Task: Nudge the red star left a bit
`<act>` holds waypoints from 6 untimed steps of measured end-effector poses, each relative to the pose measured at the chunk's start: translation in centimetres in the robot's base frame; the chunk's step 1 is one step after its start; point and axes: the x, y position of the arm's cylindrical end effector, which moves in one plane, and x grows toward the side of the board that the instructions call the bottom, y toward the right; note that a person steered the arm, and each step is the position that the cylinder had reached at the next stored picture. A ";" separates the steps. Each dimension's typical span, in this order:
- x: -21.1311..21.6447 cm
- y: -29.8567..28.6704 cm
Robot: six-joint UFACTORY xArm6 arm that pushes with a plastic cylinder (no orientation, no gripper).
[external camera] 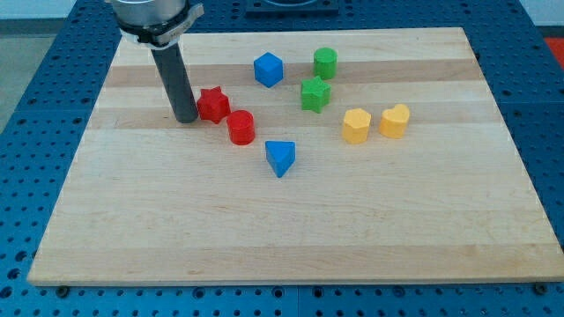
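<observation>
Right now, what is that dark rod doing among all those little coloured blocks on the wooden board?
A robot arm is sliding my tip, the lower end of its dark rod, across the wooden board to push blocks. The tip stands just at the view's left of the small red star block, close against it or touching; I cannot tell which. The job is to nudge that star leftward, yet the tip sits on the star's left side. A red cylinder block lies just lower right of the star.

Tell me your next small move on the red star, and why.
Probably I should bring my tip around to the view's right of the red star. It now stands on the star's left, so pushing from here would drive it right. The red cylinder sits close by.
</observation>
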 end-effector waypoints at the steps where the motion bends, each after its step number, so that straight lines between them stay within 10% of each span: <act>1: -0.9 1.4; 3: 1.8 -0.2; 4: 10.0 0.4; 6: 13.8 13.6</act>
